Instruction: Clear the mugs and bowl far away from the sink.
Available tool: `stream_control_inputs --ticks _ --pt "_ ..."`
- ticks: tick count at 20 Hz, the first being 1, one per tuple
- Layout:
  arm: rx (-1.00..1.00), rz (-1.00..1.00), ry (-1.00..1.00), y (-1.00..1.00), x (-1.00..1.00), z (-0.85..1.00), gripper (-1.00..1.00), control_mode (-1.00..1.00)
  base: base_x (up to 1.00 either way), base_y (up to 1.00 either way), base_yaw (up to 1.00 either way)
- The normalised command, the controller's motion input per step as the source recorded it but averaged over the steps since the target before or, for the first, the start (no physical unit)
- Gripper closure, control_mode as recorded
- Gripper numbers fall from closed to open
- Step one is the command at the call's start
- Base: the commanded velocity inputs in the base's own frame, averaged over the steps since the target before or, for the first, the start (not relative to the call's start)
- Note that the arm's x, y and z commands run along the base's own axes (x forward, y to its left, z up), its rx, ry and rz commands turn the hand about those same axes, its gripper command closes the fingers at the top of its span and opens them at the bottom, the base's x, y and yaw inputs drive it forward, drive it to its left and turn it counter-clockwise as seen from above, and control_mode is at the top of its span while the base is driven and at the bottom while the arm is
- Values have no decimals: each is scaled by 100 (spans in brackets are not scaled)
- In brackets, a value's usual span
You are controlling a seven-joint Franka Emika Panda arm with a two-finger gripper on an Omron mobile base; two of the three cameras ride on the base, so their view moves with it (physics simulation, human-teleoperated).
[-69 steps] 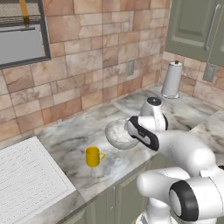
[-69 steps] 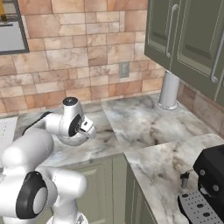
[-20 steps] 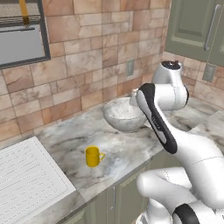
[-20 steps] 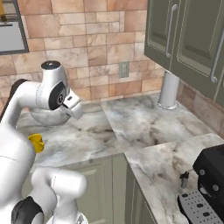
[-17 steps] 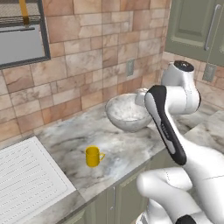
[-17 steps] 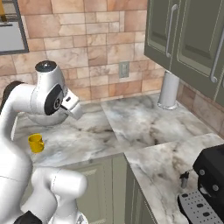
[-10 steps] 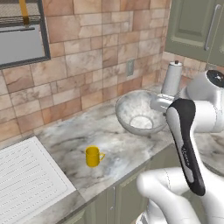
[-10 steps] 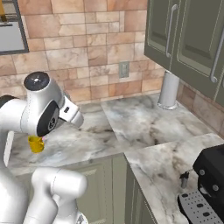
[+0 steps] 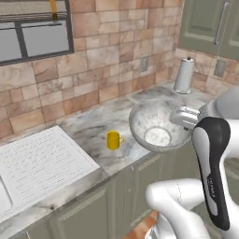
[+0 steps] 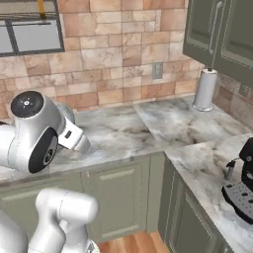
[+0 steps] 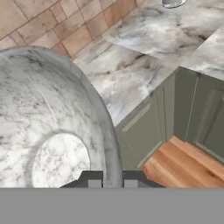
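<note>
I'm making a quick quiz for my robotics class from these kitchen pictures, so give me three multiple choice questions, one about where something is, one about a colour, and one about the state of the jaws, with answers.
1. Where does the small mug stand?
A. On the counter between the drainboard and the bowl
B. Inside the bowl
C. Beside the paper towel roll

2. What colour is that mug?
A. Red
B. Yellow
C. Blue

3. How do the gripper jaws stand?
A. Wide open above the bowl
B. Shut on the mug's handle
C. Shut on the bowl's rim

Answers:
1. A, since the left base view shows it on the marble counter, right of the ridged drainboard and left of the bowl.
2. B, it is plain yellow in the left base view.
3. C, the hand view shows the rim of the bowl running down between the two finger tips.
</note>
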Motion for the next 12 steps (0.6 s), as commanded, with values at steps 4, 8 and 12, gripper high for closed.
stream_control_inputs --ticks 4,8,12 --pt "0 0 0 0 0 0 100 100 -58 96 -25" --pt "0 0 0 0 0 0 100 100 2 4 -99" --pt "0 0 0 0 0 0 100 100 0 0 -100"
